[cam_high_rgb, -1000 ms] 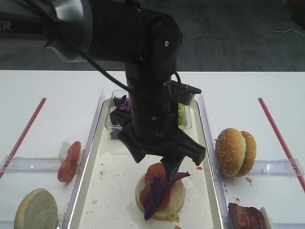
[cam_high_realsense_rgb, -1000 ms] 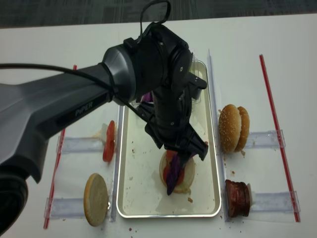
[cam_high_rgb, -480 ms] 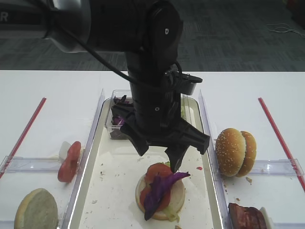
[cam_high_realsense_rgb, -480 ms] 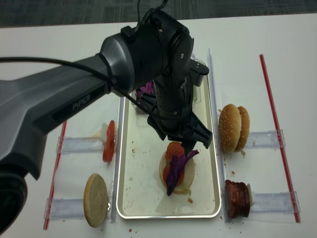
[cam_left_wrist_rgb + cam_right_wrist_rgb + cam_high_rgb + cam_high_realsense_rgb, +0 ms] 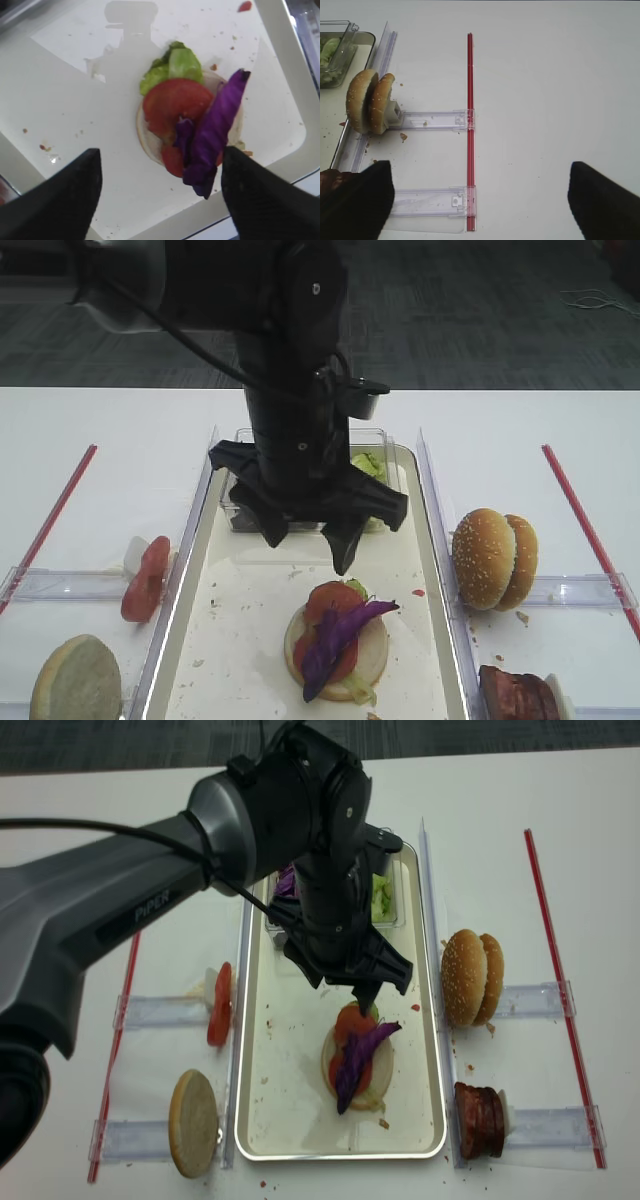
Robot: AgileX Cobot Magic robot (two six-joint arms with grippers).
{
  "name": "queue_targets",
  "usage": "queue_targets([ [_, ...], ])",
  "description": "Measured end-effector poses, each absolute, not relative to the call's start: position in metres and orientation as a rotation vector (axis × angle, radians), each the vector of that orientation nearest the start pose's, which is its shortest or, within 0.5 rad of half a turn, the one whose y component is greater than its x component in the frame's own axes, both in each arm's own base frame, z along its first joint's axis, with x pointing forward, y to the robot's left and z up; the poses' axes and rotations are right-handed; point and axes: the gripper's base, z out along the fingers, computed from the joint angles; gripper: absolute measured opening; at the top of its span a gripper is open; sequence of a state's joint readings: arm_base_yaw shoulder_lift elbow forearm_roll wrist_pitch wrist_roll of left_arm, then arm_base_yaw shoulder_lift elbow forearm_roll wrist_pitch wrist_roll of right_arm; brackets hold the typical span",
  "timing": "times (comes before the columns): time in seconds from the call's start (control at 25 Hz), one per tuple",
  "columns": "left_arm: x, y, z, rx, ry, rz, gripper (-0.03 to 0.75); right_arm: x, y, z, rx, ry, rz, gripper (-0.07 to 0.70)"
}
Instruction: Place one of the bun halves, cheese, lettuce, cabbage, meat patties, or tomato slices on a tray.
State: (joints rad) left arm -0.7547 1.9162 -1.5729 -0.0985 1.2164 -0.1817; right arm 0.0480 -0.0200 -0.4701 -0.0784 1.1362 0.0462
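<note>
1. Far left in the exterior high view, a tomato slice stands on edge above a pale bun half.
2. Centre: left gripper, fingers spread and empty, hangs over the tray; cabbage lies on the tomato-topped bun.
3. Right: sesame buns; right gripper wide apart, empty.
</note>
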Motion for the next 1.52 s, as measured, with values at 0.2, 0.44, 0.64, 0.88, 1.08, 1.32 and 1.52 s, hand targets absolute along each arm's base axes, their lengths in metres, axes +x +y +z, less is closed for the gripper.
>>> queue_targets([
  [0.2,0.300,-0.248,0.243,0.709,3.001,-0.187,0.475,-0.008,-0.007,0.263,0.005,2.127,-0.040,0.692],
  [0.44,0.326,-0.212,0.243,0.575,3.015,-0.148,0.475,-0.008,-0.007,0.263,0.006,2.127,-0.039,0.692],
  [0.64,0.345,-0.179,0.245,0.468,3.013,-0.083,0.475,-0.008,-0.007,0.263,0.006,2.127,-0.039,0.692],
  [0.88,0.361,-0.134,0.254,0.310,3.005,-0.047,0.475,-0.008,-0.007,0.263,0.006,2.127,-0.039,0.692],
  [1.08,0.373,-0.093,0.257,0.174,3.006,-0.029,0.475,-0.008,-0.007,0.263,0.006,2.127,-0.039,0.692],
  [1.32,0.380,-0.054,0.257,0.055,3.012,-0.016,0.475,-0.008,-0.007,0.263,0.006,2.127,-0.039,0.692],
  [1.52,0.381,-0.045,0.257,0.055,3.012,-0.010,0.475,-0.008,-0.007,0.263,0.001,2.127,-0.042,0.692],
])
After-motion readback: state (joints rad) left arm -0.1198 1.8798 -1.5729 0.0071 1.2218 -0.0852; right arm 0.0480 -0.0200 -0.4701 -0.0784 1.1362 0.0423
